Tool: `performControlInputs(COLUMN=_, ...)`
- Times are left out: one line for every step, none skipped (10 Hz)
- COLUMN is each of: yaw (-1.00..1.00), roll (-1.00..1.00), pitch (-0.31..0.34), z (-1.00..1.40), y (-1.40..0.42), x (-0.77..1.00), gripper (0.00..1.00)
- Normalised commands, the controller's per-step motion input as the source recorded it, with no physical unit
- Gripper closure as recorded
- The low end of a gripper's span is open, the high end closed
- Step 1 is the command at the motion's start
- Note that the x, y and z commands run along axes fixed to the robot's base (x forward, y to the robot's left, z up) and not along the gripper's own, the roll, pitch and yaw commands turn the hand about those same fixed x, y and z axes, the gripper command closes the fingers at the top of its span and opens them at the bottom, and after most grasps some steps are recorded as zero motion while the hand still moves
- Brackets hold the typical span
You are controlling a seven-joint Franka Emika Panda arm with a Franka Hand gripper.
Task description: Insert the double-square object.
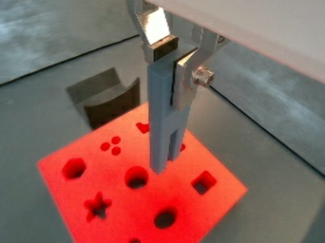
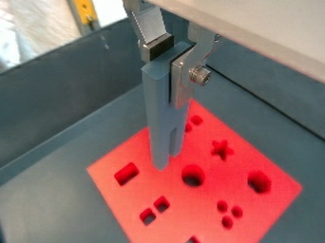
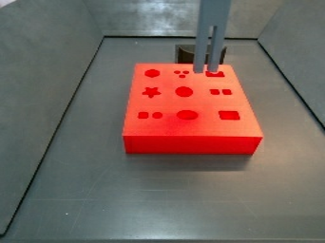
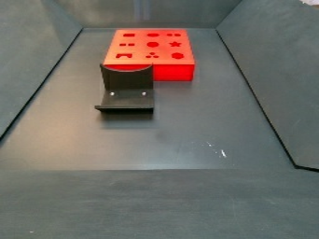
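Observation:
My gripper (image 1: pixel 172 59) is shut on the upper end of the double-square object (image 1: pixel 166 114), a long blue-grey bar that hangs upright with its two prongs pointing down. Both wrist views show it, with the gripper (image 2: pixel 169 59) and the bar (image 2: pixel 165 114) over the flat red block with shaped holes (image 1: pixel 76 190) (image 2: pixel 254 204). In a side view the bar (image 3: pixel 214 38) comes down from above, and its prong ends are level with the far right corner of the red block (image 3: pixel 191 128). The gripper is out of that view. In a side view the red block (image 4: pixel 162 65) shows without bar or gripper.
The dark fixture (image 4: pixel 125 89) stands on the floor right beside the red block, and shows also in a wrist view (image 1: pixel 105 95) and behind the block in a side view (image 3: pixel 188 52). Sloping dark grey walls (image 3: pixel 64 104) enclose the floor.

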Motion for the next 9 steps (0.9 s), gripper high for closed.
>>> performControlInputs(yaw=-0.44, roll=0.23, pitch=0.051, z=-0.4, y=0.14, x=0.66, gripper=1.0)
performControlInputs(yaw=-0.41, roll=0.24, pitch=0.06, z=-0.41, y=0.15, x=0.69, gripper=1.0)
performControlInputs(yaw=-0.37, roll=0.19, pitch=0.021, z=-0.31, y=0.11, x=0.78, gripper=1.0)
performControlInputs(yaw=-0.31, roll=0.14, pitch=0.003, z=-0.21, y=0.07, x=0.87, gripper=1.0)
performControlInputs(yaw=-0.28, roll=0.13, pitch=0.024, z=-0.18, y=0.05, x=0.88, gripper=1.0)
performControlInputs(yaw=-0.23, roll=0.13, pitch=0.084, z=-0.1, y=0.0, x=0.84, gripper=1.0)
performControlInputs(yaw=-0.3, roll=0.04, pitch=0.047, z=-0.1, y=-0.03, x=0.77, gripper=1.0)
performControlInputs(yaw=-0.19, roll=0.04, pitch=0.067, z=-0.05, y=0.05, x=0.27, gripper=1.0)
performControlInputs(yaw=0.0, roll=0.09, pitch=0.0, z=-0.15, y=0.02, x=0.0, gripper=1.0)
